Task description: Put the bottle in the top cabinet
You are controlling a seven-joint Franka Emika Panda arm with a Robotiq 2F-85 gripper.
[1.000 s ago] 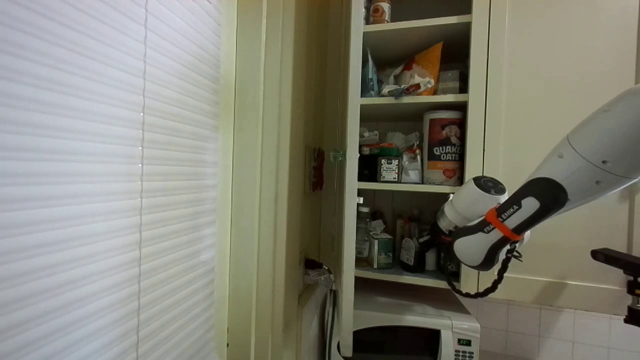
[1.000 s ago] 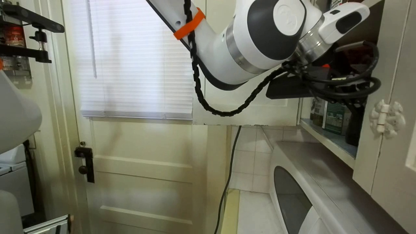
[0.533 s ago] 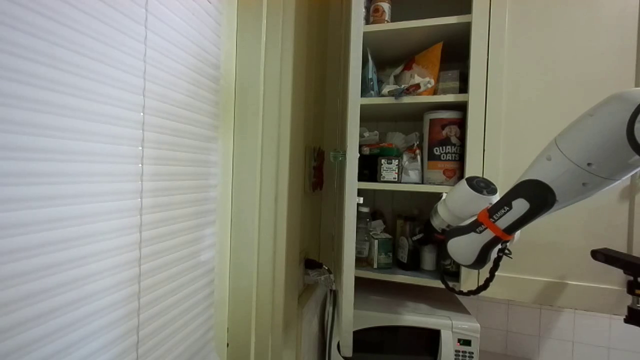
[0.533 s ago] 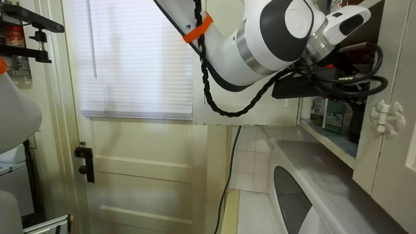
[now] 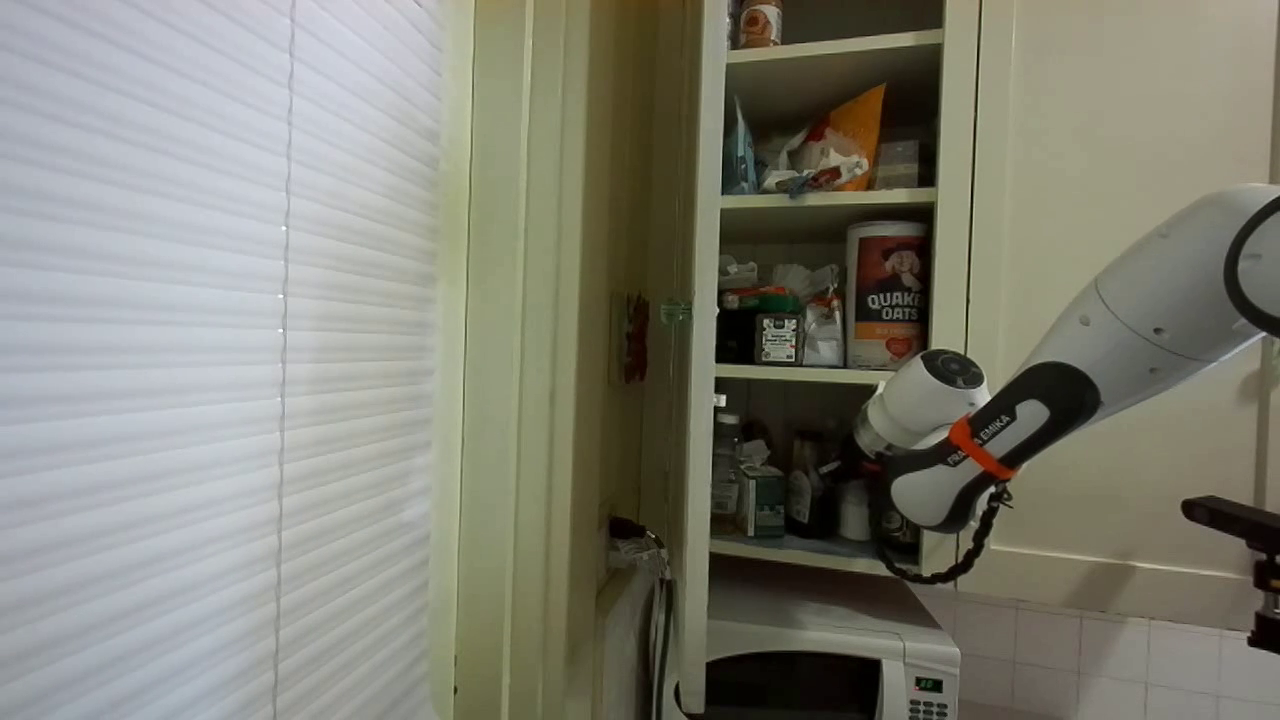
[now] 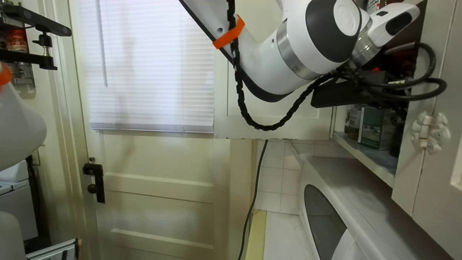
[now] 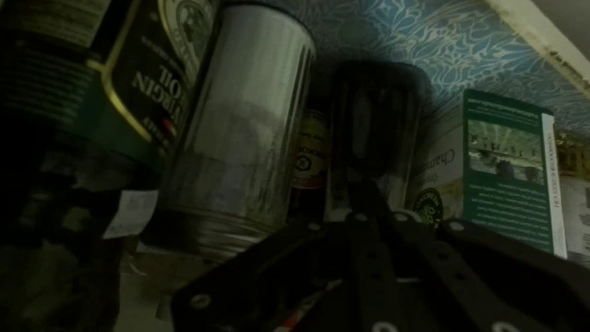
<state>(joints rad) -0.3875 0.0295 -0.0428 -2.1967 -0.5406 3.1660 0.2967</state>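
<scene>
Gripper [image 7: 368,193]: fingers pressed together at the tips. Wrist view is dark. Tips sit right in front of the dark bottle [image 7: 375,120] and cover part of it; can't confirm contact. Bottle stands upright on the lowest visible shelf [image 5: 810,553] of the cream cabinet [image 5: 958,220], on blue patterned liner [image 7: 451,37], so it's inside.

Left/right here = facing the cabinet. Just left of the bottle: green-and-white box [image 7: 507,189], label starts "Chamo". Left of that, clear bottle [image 5: 725,480]. Just right: pale cylinder [image 7: 249,110], then a green container [image 7: 152,87] reading "VIRGIN OIL". Small bottle [image 7: 311,159] shows between dark bottle and cylinder, farther back.

Next shelf up: Quaker Oats canister [image 5: 888,300] at the right end. Above that, orange bag [image 5: 857,125]. Jar [image 5: 761,22] on the shelf over it.

Arm [image 5: 1000,440] reaches in from the near right. In an exterior view, cable loops [image 6: 415,96] crowd the wrist; fingers can't be made out there.

Cabinet door [image 5: 692,450] swung open at left. Microwave [image 5: 830,610] below the cabinet in both exterior views. White blind [image 5: 200,350] well left.
</scene>
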